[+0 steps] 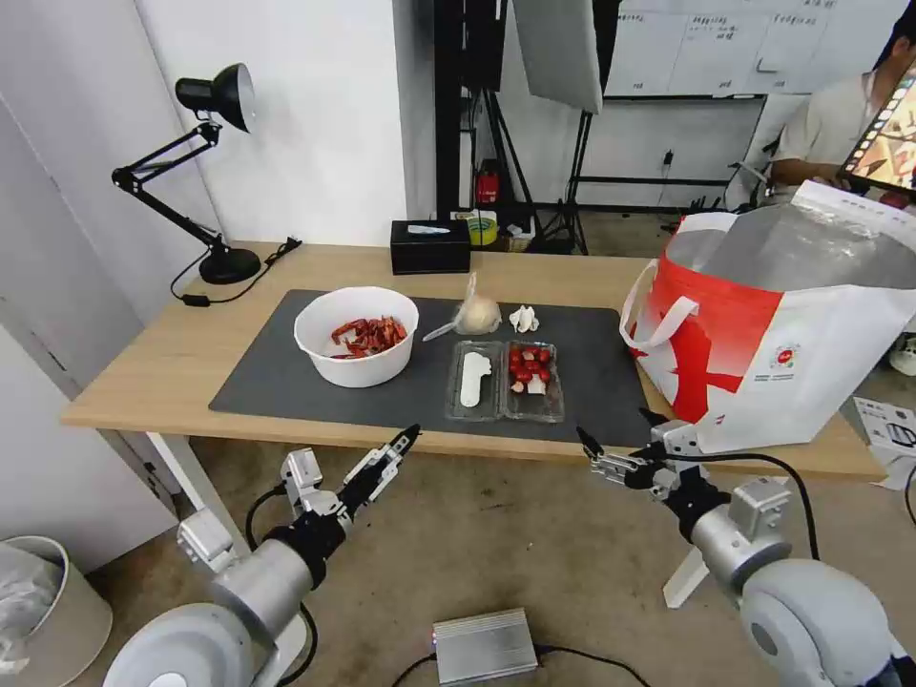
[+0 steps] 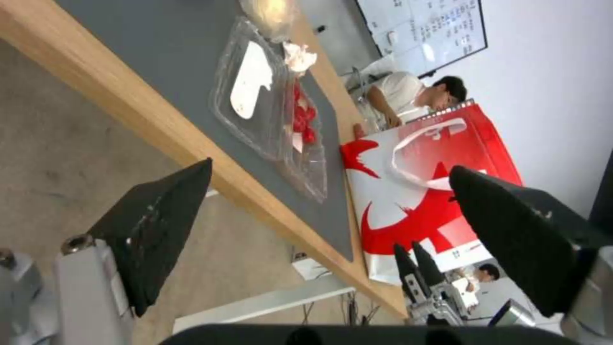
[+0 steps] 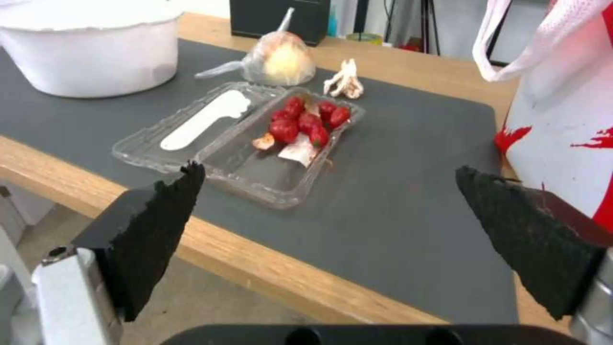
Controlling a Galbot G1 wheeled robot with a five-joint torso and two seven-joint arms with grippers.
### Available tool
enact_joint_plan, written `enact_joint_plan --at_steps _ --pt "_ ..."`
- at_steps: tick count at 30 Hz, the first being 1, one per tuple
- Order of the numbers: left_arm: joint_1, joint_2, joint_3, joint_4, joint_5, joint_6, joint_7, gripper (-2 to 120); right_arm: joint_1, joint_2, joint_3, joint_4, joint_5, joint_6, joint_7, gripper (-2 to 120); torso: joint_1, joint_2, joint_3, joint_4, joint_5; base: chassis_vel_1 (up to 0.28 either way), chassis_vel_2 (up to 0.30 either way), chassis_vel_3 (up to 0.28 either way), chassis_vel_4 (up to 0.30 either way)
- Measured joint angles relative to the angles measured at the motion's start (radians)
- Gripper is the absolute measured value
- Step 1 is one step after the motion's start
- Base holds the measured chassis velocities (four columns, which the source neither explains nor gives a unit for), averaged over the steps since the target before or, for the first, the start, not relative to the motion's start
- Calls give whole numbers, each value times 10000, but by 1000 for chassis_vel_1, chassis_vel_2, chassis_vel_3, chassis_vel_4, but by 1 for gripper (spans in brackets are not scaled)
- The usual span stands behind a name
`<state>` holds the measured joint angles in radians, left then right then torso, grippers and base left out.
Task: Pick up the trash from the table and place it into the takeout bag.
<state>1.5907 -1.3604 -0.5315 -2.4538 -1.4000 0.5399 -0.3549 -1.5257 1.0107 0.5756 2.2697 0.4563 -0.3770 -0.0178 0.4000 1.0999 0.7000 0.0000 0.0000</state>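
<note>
On the table's (image 1: 143,372) dark mat (image 1: 267,382) lies the trash: a white bowl (image 1: 356,336) of red scraps, an open clear clamshell (image 1: 505,380) with red bits, a knotted clear bag (image 1: 475,313) and a crumpled tissue (image 1: 524,318). The red-and-white takeout bag (image 1: 773,343) stands open at the table's right end. Both grippers hover just in front of the front edge, empty. My left gripper (image 1: 401,447) is open in front of the bowl and clamshell. My right gripper (image 1: 615,426) is open by the bag's near corner, facing the clamshell (image 3: 243,139).
A black tissue box (image 1: 430,246) sits at the table's back edge and a black desk lamp (image 1: 215,172) at its back left. A white waste bin (image 1: 48,611) stands on the floor at the left, a silver box (image 1: 485,644) on the floor between my arms.
</note>
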Motion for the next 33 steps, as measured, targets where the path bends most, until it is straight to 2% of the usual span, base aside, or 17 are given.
enact_joint_plan --at_steps 33 --pt "-809 162 615 626 -140 -141 -508 100 -280 124 216 128 -267 294 -30 100 0 0 0 0 0 0 0 0 0"
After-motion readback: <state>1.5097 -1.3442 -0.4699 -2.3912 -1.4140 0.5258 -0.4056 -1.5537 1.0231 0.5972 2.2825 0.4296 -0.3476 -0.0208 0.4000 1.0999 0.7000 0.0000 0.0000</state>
